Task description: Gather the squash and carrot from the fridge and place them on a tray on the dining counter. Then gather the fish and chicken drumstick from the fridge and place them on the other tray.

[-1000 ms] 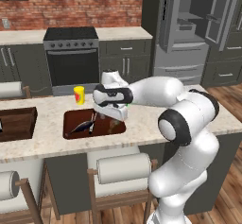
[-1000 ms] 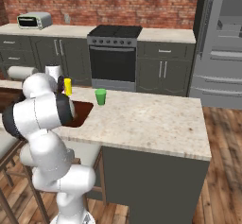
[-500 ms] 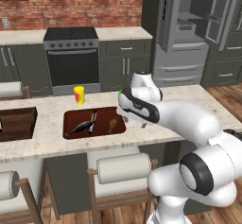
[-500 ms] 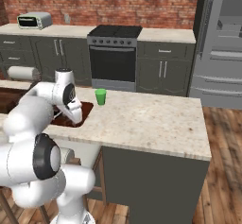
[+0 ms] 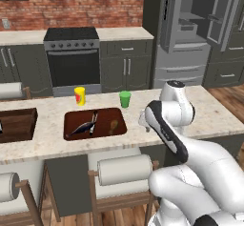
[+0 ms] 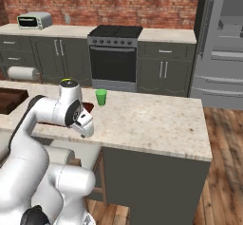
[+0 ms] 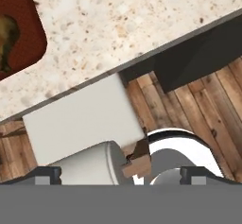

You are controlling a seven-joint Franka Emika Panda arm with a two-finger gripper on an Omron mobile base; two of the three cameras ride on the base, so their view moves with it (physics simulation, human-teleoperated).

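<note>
Brown tray (image 5: 119, 112) holding fish (image 5: 82, 128) and drumstick (image 5: 113, 125), second tray (image 5: 19, 125)

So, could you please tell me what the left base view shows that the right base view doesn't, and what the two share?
Left base view: a small yellow cup, plus a grey fish and a browned chicken drumstick lying in the reddish-brown tray. Right base view: a silver toaster oven on the pale back counter. Both: the green cup standing on the speckled stone dining counter, and the black stove behind it.
</note>
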